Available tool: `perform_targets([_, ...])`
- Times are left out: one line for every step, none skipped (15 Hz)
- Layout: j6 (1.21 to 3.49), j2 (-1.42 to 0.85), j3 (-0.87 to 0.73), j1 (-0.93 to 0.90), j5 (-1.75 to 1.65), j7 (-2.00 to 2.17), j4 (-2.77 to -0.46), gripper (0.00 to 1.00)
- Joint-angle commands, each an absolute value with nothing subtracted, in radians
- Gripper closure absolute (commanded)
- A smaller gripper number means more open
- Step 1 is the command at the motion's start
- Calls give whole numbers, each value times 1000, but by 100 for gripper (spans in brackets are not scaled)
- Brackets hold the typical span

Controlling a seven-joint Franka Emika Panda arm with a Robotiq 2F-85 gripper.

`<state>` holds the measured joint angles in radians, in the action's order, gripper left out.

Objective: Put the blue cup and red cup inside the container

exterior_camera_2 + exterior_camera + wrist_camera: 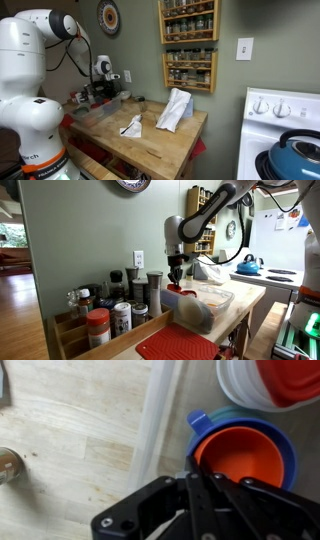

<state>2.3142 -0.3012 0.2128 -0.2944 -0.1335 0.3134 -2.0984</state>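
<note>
Nesting saves room: small round red plastic cup [240, 455] sits in squat round blue plastic cup [287, 445], both inside clear rectangular plastic container [160, 420] on wooden counter [70, 440], w/ gripper [202, 482] at the red rim, maybe to let go; clamped on it.

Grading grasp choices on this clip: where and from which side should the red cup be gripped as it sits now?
Take the red cup by its rim from straight above, with one finger of the claw inside its open mouth. It sits upright, apparently nested in the blue cup, which hides its outer wall. The container wall likely blocks a sideways approach.
</note>
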Motion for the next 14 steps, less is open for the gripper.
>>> perform_targets([2245, -328, 206, -319, -131, 315, -2062, 99])
perform_targets([2245, -330, 209, -318, -121, 311, -2059, 99])
perform_targets([2253, -330, 212, -317, -107, 307, -2058, 99])
perform_targets([2262, -328, 216, -314, -93, 300, -2057, 99])
perform_targets([2263, -327, 217, -314, -84, 300, -2054, 78])
perform_targets([2258, -323, 224, -309, -66, 283, -2052, 70])
perform_targets([2261, -320, 223, -309, -59, 281, -2052, 64])
perform_targets([2251, -301, 217, -306, -63, 277, -2058, 57])
perform_targets([2239, -288, 213, -304, -62, 284, -2060, 50])
perform_targets([2232, -255, 210, -293, -57, 268, -2074, 42])
perform_targets([2231, -226, 203, -285, -61, 266, -2085, 35])
perform_targets([2226, -179, 199, -269, -57, 242, -2107, 27])
perform_targets([2202, -137, 195, -252, -51, 213, -2120, 20])
perform_targets([2175, -98, 191, -234, -40, 172, -2129, 13])
